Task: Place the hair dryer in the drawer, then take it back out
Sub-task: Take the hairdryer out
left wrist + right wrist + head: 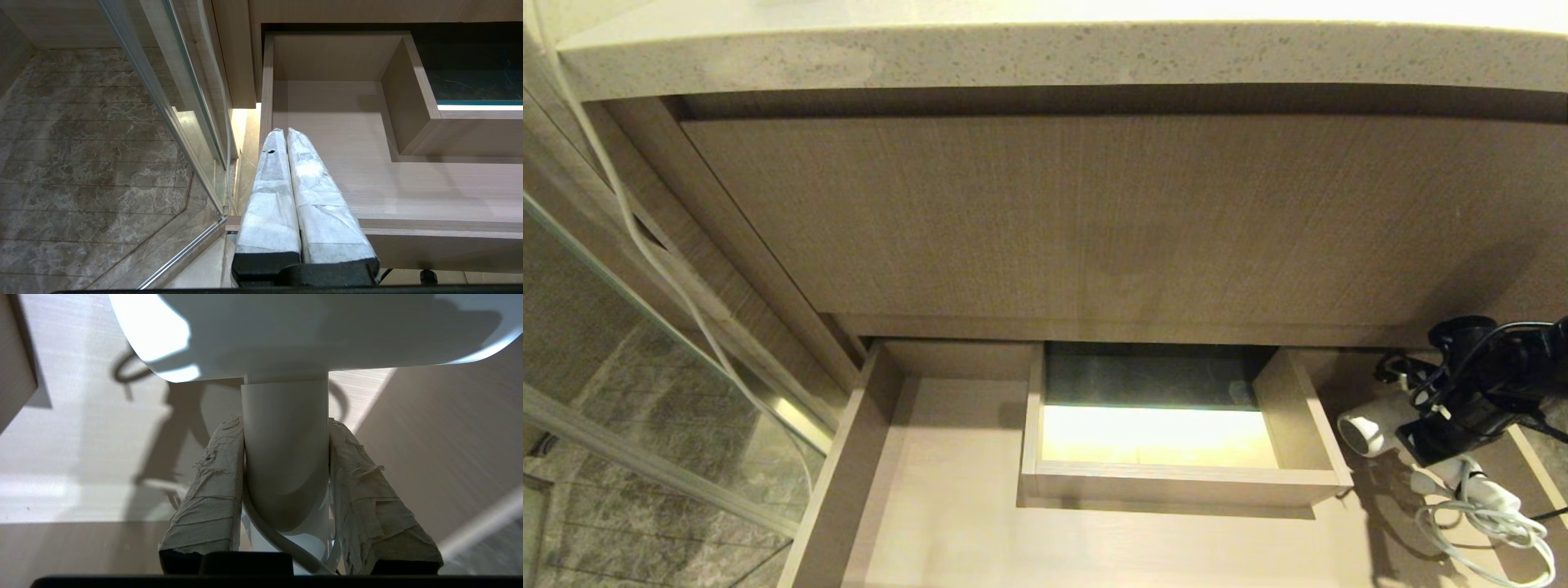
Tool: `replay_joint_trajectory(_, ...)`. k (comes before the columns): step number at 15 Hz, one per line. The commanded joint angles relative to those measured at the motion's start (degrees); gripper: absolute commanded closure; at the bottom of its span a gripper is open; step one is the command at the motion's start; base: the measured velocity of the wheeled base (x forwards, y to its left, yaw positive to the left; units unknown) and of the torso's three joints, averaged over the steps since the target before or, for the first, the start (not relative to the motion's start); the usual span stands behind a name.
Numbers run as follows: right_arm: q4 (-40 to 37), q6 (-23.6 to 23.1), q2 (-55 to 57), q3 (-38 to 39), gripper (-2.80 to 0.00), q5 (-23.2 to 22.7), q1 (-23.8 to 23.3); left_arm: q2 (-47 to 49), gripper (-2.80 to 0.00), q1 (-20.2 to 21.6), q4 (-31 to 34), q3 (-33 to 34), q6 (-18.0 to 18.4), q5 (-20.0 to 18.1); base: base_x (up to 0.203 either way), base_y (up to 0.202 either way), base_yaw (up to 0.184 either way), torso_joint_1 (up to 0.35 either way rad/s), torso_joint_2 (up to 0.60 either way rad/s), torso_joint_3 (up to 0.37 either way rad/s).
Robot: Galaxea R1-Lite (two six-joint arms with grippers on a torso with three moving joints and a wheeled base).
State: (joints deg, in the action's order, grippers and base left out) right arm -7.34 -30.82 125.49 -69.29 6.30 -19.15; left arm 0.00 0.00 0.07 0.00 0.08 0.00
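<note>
Two padded fingers (212,490) of the right gripper (286,428) are clamped on the slim handle of the hair dryer (1368,431) — at the right edge of the head view, over the right end of the open drawer (947,506), barrel pointing left beside the boxed cut-out (1176,482). Its white cord (1494,523) trails in loops at lower right, while the left gripper (284,132) — fingers pressed together, holding nothing — hangs above the drawer's left front corner.
</note>
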Motion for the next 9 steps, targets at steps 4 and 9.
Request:
replay_joint_trajectory(4,-0.12,-1.85,-11.57,7.08,0.0,0.1,-0.34,0.0,0.0,0.0,0.01,0.0,0.01,0.0,0.0,0.0,0.0,0.0,0.0,0.0)
replay_joint_trajectory(9,-0.08,-3.35,-31.05,19.83,0.0,0.48,-0.72,0.0,0.0,0.0,-0.04,0.0,0.01,0.0,0.0,0.0,0.0,0.0,0.0,0.0)
